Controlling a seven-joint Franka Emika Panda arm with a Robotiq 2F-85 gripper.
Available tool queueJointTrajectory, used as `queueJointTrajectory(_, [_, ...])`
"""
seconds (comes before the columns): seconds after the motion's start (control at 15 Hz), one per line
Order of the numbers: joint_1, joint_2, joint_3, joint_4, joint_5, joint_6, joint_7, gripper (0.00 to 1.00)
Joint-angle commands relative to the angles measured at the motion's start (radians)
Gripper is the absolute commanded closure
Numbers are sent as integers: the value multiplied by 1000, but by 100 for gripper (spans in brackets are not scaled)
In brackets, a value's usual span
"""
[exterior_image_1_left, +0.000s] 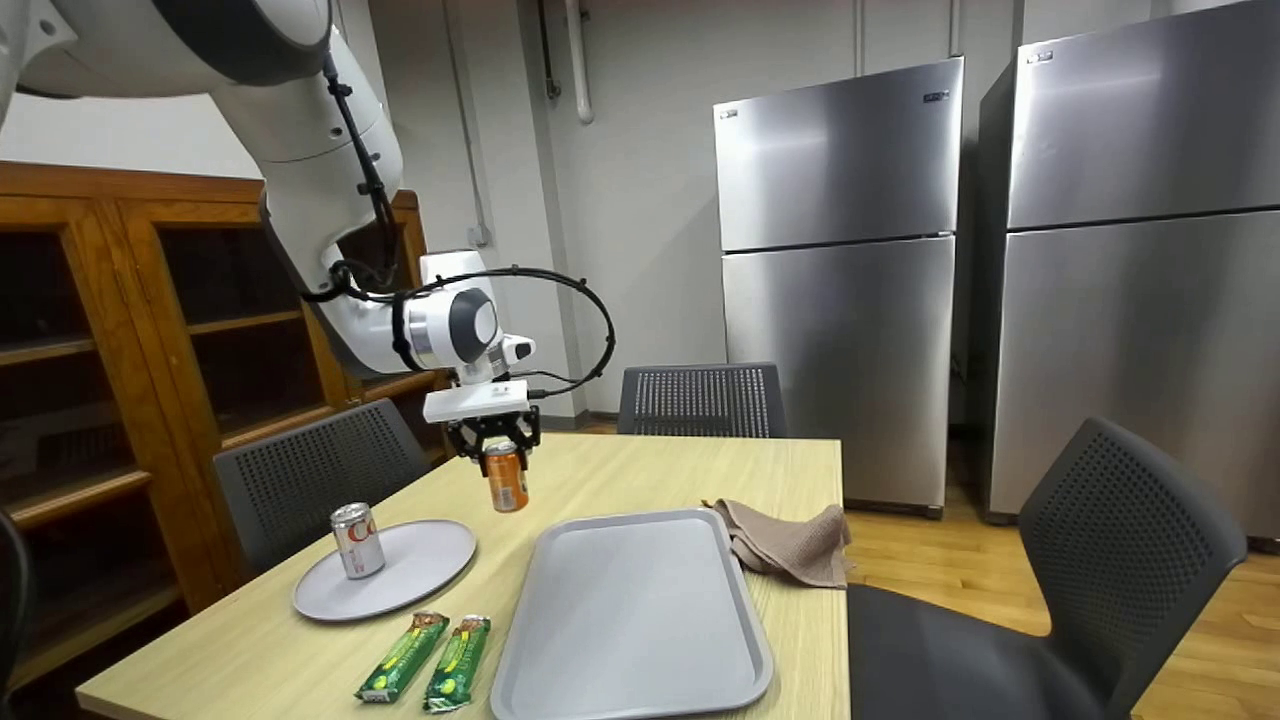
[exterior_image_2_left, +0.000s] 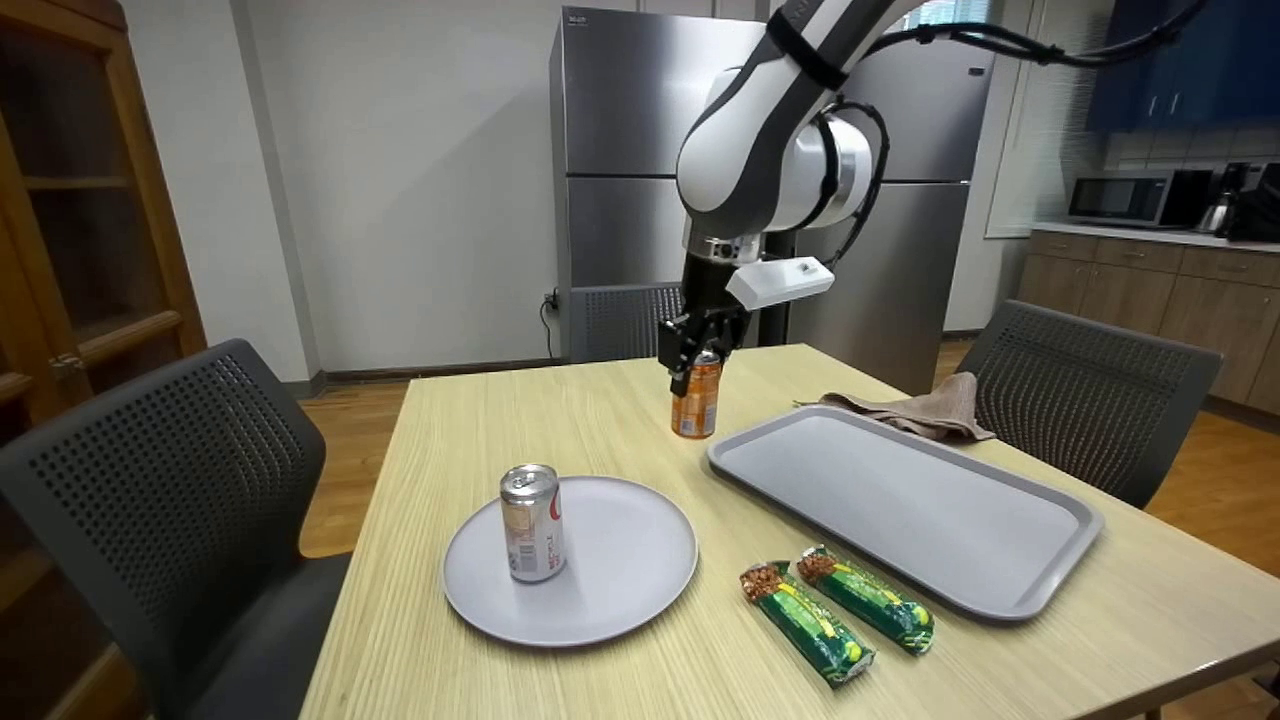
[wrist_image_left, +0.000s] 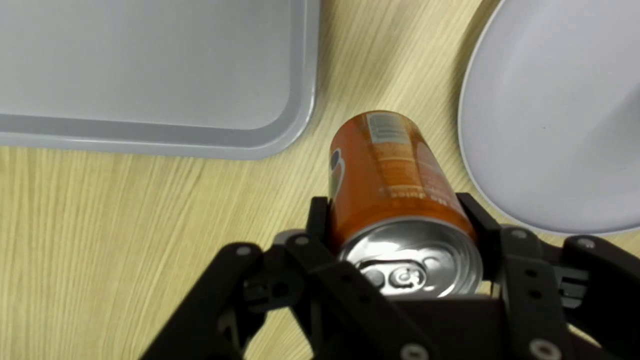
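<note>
My gripper (wrist_image_left: 397, 215) is shut on an orange can (wrist_image_left: 390, 165), one finger pressed to each side near its silver top. In both exterior views the gripper (exterior_image_1_left: 506, 458) (exterior_image_2_left: 696, 365) points down and the can (exterior_image_1_left: 508, 487) (exterior_image_2_left: 696, 405) hangs roughly upright below it, apparently just above the table; the gap is hard to judge. A silver can (exterior_image_1_left: 357, 541) (exterior_image_2_left: 532, 522) stands upright on a round grey plate (exterior_image_1_left: 430, 575) (exterior_image_2_left: 630, 590). A grey tray (exterior_image_1_left: 640, 610) (exterior_image_2_left: 900, 490) lies beside the plate. The tray's corner (wrist_image_left: 210, 135) and the plate's edge (wrist_image_left: 525, 150) flank the held can in the wrist view.
Two green-wrapped bars (exterior_image_1_left: 403, 657) (exterior_image_1_left: 458, 664) lie on the table (exterior_image_2_left: 400, 600) between plate and tray. A brown cloth (exterior_image_1_left: 790, 540) (exterior_image_2_left: 925, 408) lies by the tray's far side. Chairs (exterior_image_1_left: 320, 480) (exterior_image_1_left: 1120, 560) (exterior_image_2_left: 170, 520) stand around the table. A wooden cabinet (exterior_image_1_left: 100, 400) and fridges (exterior_image_1_left: 840, 300) stand behind.
</note>
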Motion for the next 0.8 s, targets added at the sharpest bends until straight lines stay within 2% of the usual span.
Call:
queueJointTrajectory(0.0, [-59,-89,12,-94,46,24,-60,62])
queueJointTrajectory(0.73, [-185,-170,-37,-230,88,52,-139,62])
